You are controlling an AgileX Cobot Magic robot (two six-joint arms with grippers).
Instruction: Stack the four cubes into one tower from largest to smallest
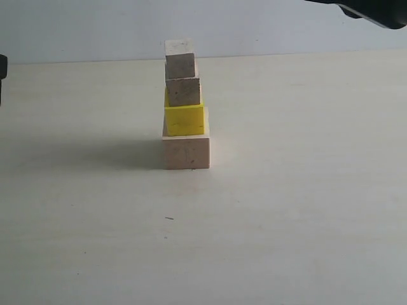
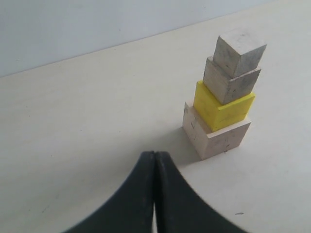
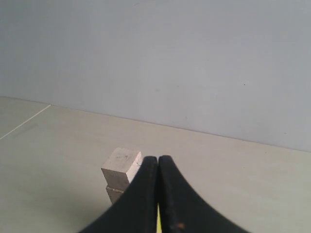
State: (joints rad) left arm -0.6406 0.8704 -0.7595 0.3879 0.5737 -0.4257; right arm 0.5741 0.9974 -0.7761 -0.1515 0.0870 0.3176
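Note:
The four cubes stand as one tower on the pale table (image 1: 305, 190). At the bottom is the large wood cube (image 1: 186, 151), then the yellow cube (image 1: 184, 119), the medium wood cube (image 1: 184, 91) and the small wood cube (image 1: 180, 62) on top. The left wrist view shows the same column: large (image 2: 217, 137), yellow (image 2: 222, 108), medium (image 2: 228, 83), small (image 2: 239, 51). My left gripper (image 2: 155, 156) is shut and empty, short of the tower. My right gripper (image 3: 158, 159) is shut and empty, higher up, with the small cube (image 3: 121, 167) partly behind it.
A dark piece of the right arm (image 1: 375, 11) shows at the top right corner of the exterior view. A dark edge of the left arm (image 1: 2, 70) shows at the far left. A plain light wall (image 1: 95, 25) rises behind the table.

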